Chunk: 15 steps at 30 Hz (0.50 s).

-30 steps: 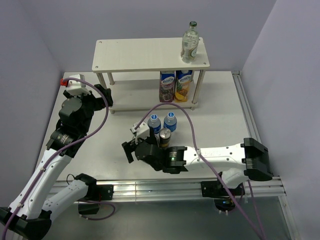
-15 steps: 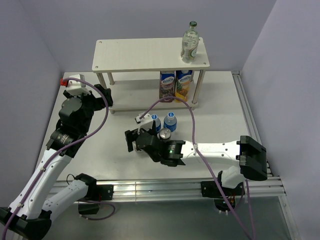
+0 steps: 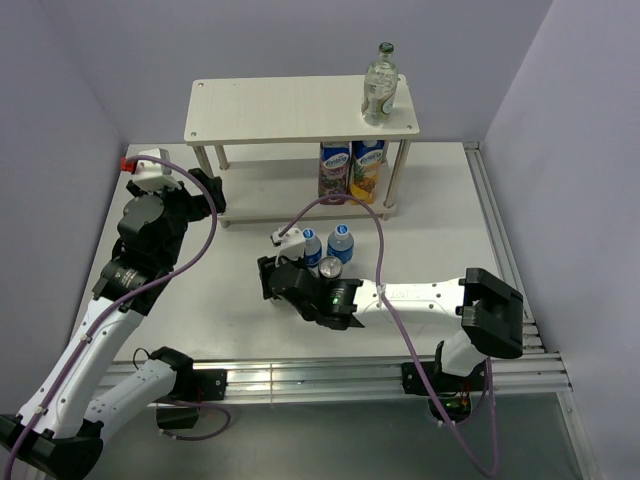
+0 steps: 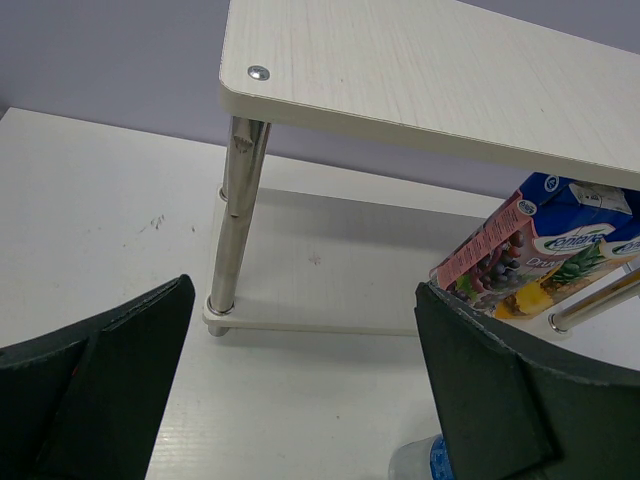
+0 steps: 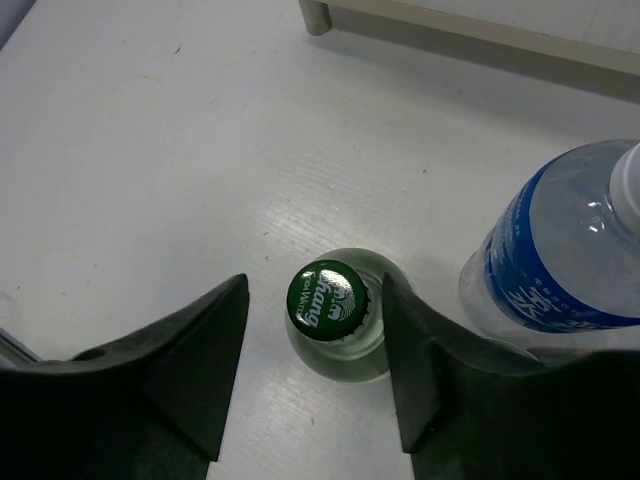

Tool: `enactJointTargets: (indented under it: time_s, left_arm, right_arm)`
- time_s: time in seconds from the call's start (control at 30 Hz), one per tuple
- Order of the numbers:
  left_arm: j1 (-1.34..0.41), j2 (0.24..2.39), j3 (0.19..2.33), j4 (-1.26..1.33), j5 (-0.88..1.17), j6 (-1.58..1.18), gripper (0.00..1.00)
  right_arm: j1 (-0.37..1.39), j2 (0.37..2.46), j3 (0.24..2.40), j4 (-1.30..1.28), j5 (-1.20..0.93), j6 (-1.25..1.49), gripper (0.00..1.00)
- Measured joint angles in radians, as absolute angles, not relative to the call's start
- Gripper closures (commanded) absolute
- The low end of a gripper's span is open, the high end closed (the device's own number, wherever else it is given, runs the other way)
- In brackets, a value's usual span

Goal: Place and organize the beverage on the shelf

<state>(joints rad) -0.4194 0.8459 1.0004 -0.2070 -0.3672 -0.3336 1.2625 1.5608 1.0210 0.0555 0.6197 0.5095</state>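
Bright, even light from above; a soft shadow lies under the pale wood-look shelf [image 3: 290, 110] at 12 o'clock; all views sharp.

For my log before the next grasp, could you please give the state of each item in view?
Shelf bottle: upright, capped, on top board.
Table bottle: upright, capped, ungripped.
Water bottles: upright, on table.
Can: upright, on table.
Cartons: upright, on lower board.
Left gripper: open, empty.
Right gripper: open around table bottle.
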Motion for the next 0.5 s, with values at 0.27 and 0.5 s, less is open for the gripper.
enactJointTargets:
  time_s: [0.27,0.5]
  left_arm:
    - [-0.419,0.846,1.000,-0.207,-0.367,-0.334,0.01]
    - [-0.419,0.846,1.000,-0.207,-0.368,-0.334,0.01]
  right_arm:
    - [1.253,1.561,1.021,0.058,0.619,0.507,0.85]
    - [1.251,1.563,1.030,0.047,0.614,0.500,1.00]
